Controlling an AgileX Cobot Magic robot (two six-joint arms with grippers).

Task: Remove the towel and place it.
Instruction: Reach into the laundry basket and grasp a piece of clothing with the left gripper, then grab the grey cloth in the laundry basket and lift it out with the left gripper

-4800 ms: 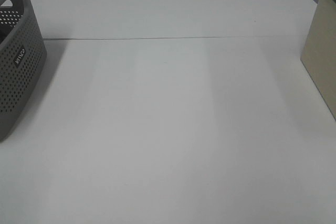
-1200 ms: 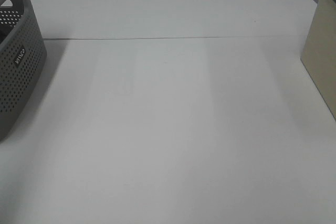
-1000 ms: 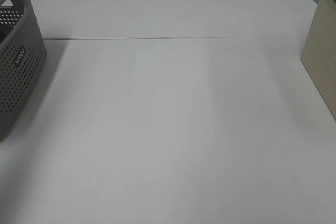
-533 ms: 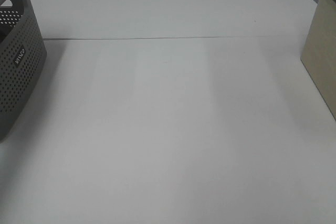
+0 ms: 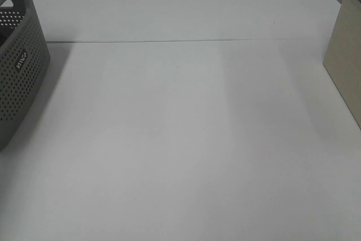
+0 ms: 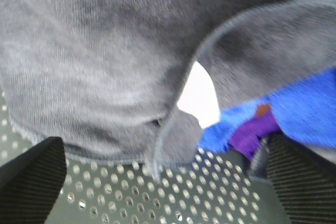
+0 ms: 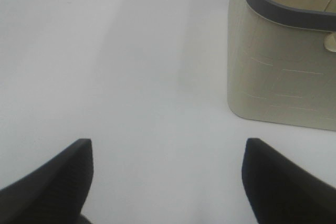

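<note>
Left gripper [image 6: 164,179] spread wide, grasping nothing, close over crumpled towel [image 6: 105,51]; towel lies in perforated grey basket [image 5: 20,77] at left edge of high view, next to blue cloth [image 6: 310,114]; right gripper [image 7: 168,182] released, empty, over white table [image 5: 186,139] near beige bin [image 5: 345,55]

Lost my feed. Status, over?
Left gripper open over towel, not gripped. Right gripper open, empty, by beige bin. Towel in grey basket; blue cloth beside it.
</note>
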